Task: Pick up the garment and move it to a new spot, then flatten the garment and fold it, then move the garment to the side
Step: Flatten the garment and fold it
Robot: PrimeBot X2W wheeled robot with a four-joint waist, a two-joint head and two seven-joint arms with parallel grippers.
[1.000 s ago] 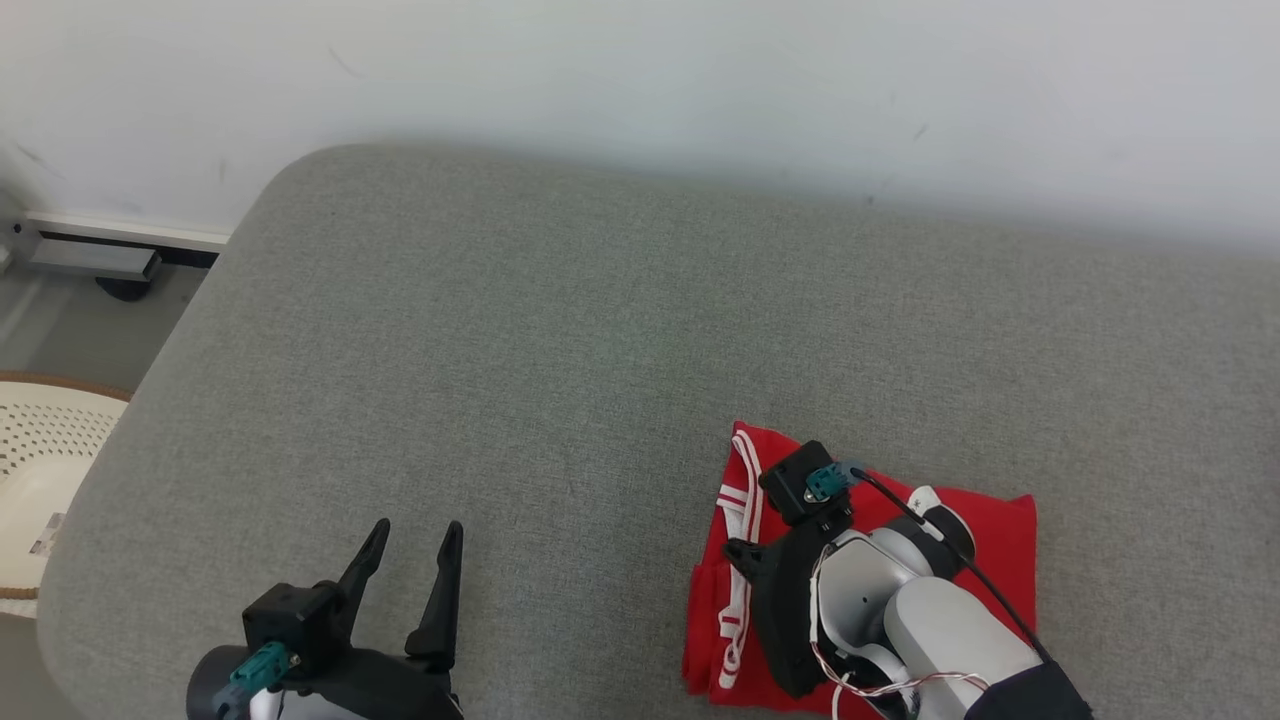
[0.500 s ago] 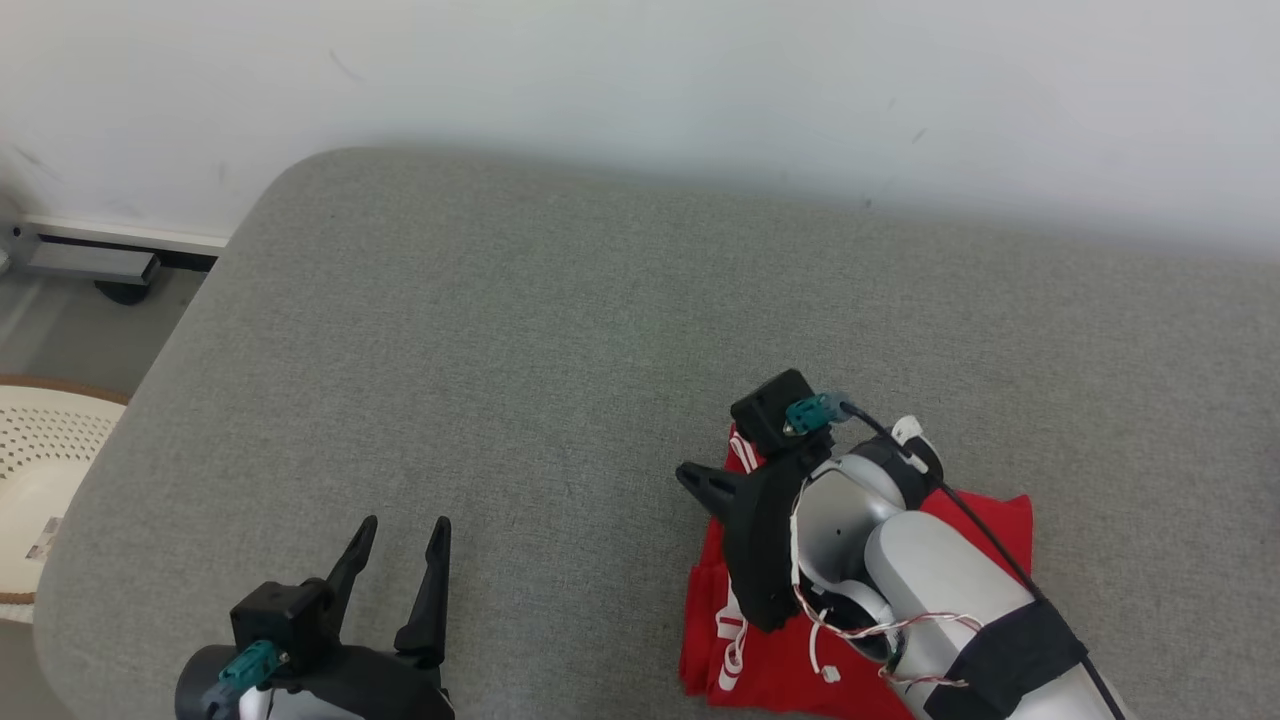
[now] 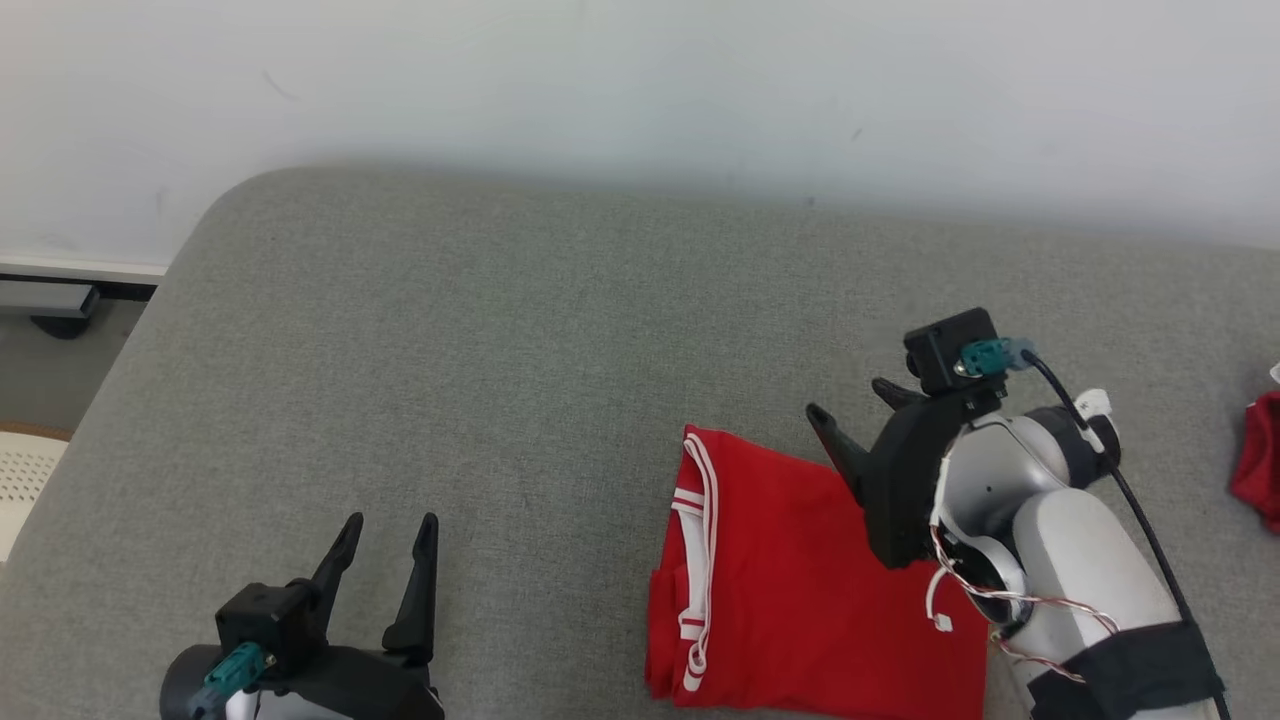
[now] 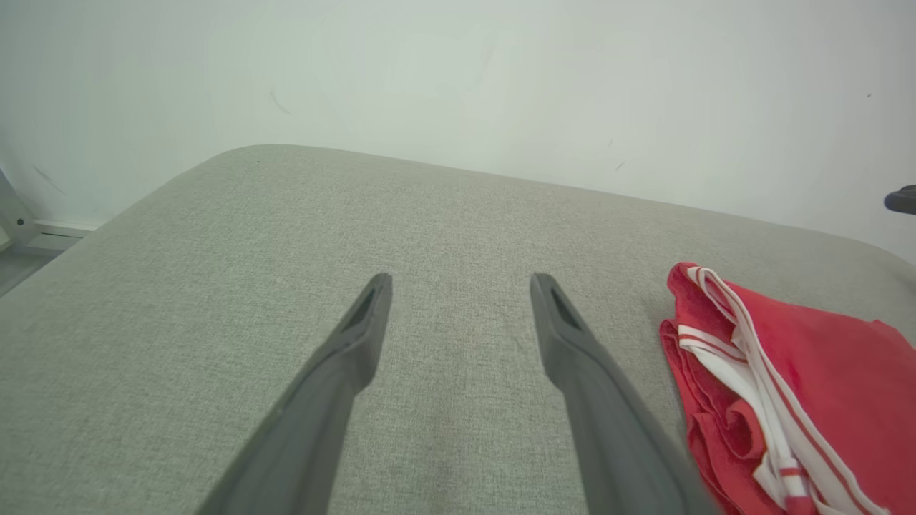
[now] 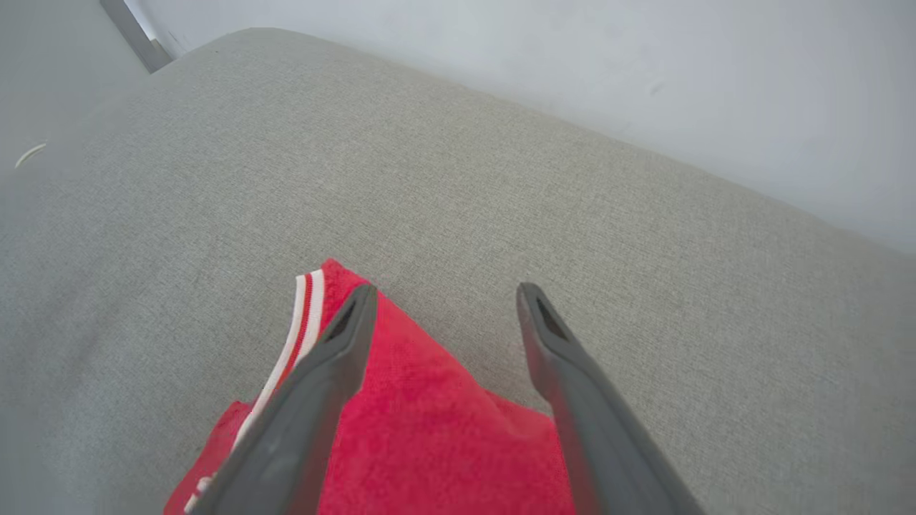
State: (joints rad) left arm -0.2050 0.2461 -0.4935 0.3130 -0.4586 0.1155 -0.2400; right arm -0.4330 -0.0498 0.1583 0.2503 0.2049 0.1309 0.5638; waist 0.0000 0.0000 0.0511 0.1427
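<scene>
Now, seems to be at the last step: moving the folded garment (image 3: 800, 590) to the side. Find it lying flat and neat on the grey surface (image 3: 500, 350), red with white stripes along its left edge, down near the front. See the right jaws spread wide at its far right corner, holding nothing, one tip over red cloth and one over bare grey; maybe touching, maybe just above, too hard to tell. See the left jaws spread wide too, empty, well apart from the garment on its left. Next, lower the right jaws, pinch all the layers at that edge, then slide or lift gently to keep the fold shut. Mind the other red cloth (image 3: 1262, 455) at the far right.
</scene>
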